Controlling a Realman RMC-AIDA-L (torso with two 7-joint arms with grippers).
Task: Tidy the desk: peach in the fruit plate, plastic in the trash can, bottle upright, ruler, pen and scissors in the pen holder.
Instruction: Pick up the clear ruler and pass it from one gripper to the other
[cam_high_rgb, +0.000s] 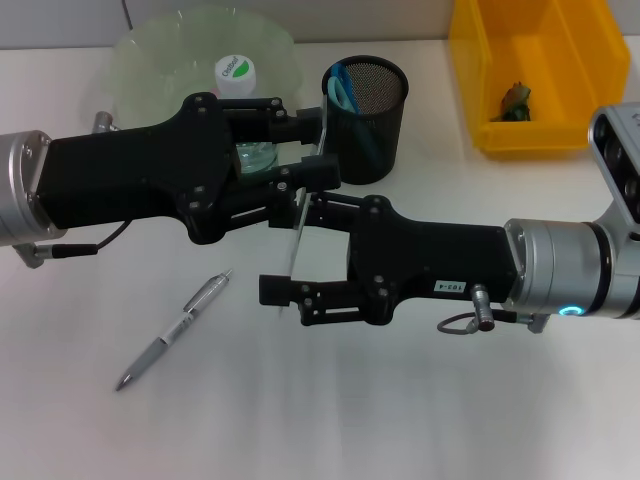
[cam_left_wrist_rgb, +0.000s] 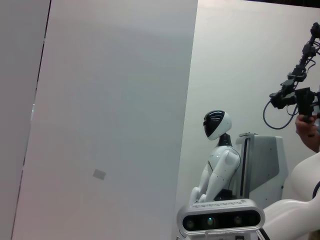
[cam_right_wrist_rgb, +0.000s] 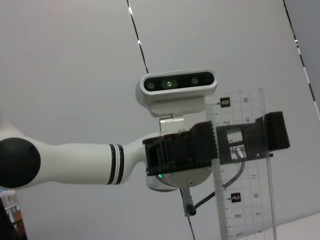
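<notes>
A clear ruler (cam_high_rgb: 298, 228) stands on edge above the table, between my two grippers. My left gripper (cam_high_rgb: 315, 148) is shut on its upper part; the right wrist view shows those black fingers (cam_right_wrist_rgb: 270, 132) clamped across the ruler (cam_right_wrist_rgb: 245, 200). My right gripper (cam_high_rgb: 290, 245) is open, one finger on each side of the ruler's lower part. A silver pen (cam_high_rgb: 175, 335) lies on the table at front left. Blue scissors handles (cam_high_rgb: 340, 88) stick out of the black mesh pen holder (cam_high_rgb: 375, 115). A white-capped bottle (cam_high_rgb: 237, 72) shows at the green fruit plate (cam_high_rgb: 170, 50). The peach is out of view.
A yellow bin (cam_high_rgb: 540, 130) stands at the back right with a small greenish-brown item (cam_high_rgb: 517, 100) inside. The left wrist view shows a wall and a white humanoid robot (cam_left_wrist_rgb: 217, 165) across the room.
</notes>
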